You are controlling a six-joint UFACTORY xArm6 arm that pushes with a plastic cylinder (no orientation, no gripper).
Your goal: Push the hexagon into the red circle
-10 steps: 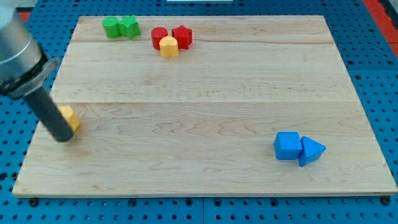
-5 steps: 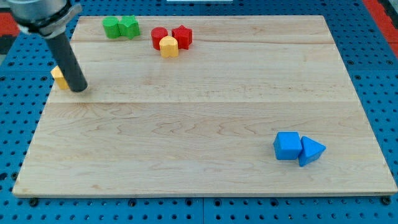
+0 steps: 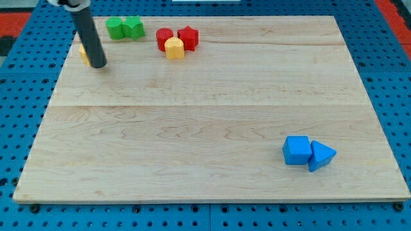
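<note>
My tip (image 3: 98, 64) rests on the board near the view's top left. A yellow block (image 3: 83, 52) sits just to its left, mostly hidden behind the rod, so its shape is unclear. A red circle (image 3: 164, 38) lies at the top, with a red star (image 3: 189, 36) on its right and a yellow heart-shaped block (image 3: 174, 48) touching it at the front. My tip is well to the left of this cluster.
Two green blocks (image 3: 124, 27) sit side by side at the top, just right of my rod. A blue cube (image 3: 296, 151) and a blue triangle (image 3: 320, 156) touch each other at the lower right. The wooden board (image 3: 212, 115) lies on a blue pegboard.
My tip has moved up and to the right along the left side of the board, pushing the yellow block with it toward the top left.
</note>
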